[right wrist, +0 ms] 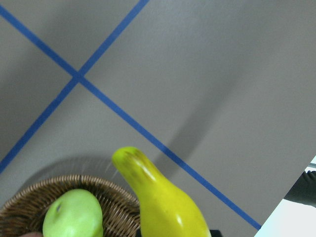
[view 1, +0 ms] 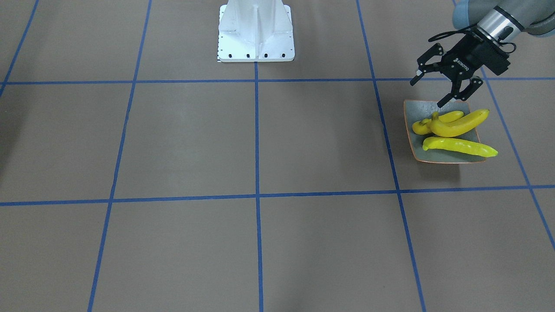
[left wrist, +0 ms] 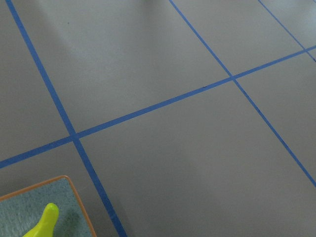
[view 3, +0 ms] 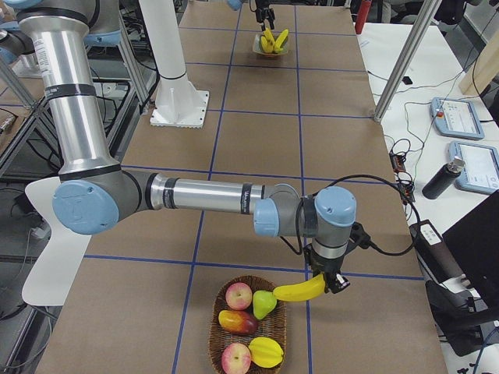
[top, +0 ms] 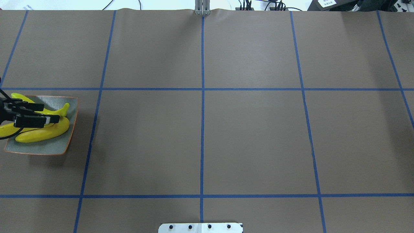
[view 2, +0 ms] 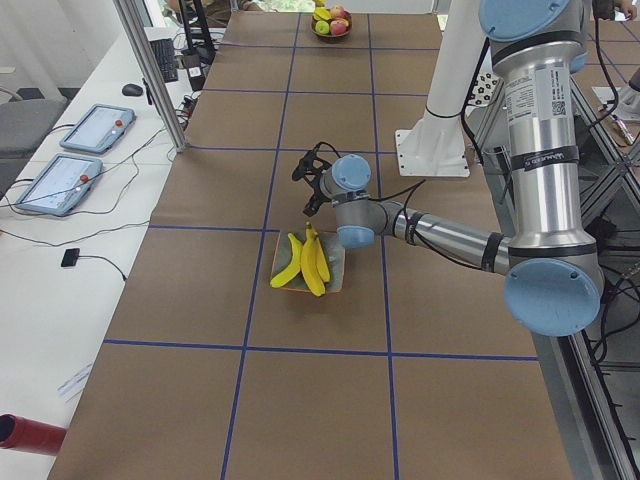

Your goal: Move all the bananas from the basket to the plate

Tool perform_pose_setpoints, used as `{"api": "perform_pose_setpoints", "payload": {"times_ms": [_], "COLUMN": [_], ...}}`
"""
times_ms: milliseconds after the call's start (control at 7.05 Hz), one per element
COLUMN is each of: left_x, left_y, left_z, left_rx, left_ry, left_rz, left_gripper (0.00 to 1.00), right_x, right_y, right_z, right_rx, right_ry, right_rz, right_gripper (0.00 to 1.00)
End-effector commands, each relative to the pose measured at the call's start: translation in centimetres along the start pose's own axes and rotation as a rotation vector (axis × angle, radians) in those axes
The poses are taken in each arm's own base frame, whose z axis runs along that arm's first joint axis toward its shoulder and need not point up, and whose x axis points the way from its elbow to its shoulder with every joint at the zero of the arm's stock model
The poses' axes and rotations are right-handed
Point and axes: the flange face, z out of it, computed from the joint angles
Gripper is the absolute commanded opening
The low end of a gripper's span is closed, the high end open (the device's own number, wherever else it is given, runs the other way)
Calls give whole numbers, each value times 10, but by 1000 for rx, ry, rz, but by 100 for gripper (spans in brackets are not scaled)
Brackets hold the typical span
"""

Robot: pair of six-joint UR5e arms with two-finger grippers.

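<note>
Left gripper [view 1: 426, 93] wide open, empty, above plate [view 1: 417, 110] holding three bananas [view 1: 459, 125] | right gripper [view 3: 331, 282], visible only from the right-side camera, holding fourth banana [view 3: 300, 292] over basket [view 3: 213, 331].

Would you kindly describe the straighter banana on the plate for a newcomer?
Find the square, orange-rimmed grey-green plate near the left gripper. On it, the straighter banana lies alone along the side farthest from the robot's base, one tip overhanging the rim. Unlike its two curved, overlapping neighbours, it is nearly straight and greenish.
</note>
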Motion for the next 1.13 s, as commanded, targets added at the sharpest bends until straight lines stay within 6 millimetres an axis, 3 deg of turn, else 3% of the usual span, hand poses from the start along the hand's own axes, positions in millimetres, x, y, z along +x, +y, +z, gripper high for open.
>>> {"api": "perform_pose_setpoints", "payload": {"times_ms": [0,142,426,567,709,993], "left_x": [0,5,22,40,60,114], "left_y": [0,-3,-27,-50,-73,-127], "left_z": [0,1,9,13,19,26], "left_rx": [-1,4,37,65,90,146], "left_ry": [0,10,48,90,134,249], "left_rz": [-4,-57,-121,-204,-224,-222], "left_gripper": [100,100,100,100,100,100], "right_x": [-74,-138,-275,-343,-396,-449], "right_y": [-114,-164,-235,-275,-301,-322], "right_z": [-24,-44,-82,-94,-107,-137], "right_rx": [86,132,247,295,325,358], "right_ry": [-60,-90,-199,-292,-373,-445], "right_rz": [215,302,419,493,522,468], "right_gripper": [0,0,0,0,0,0]}}
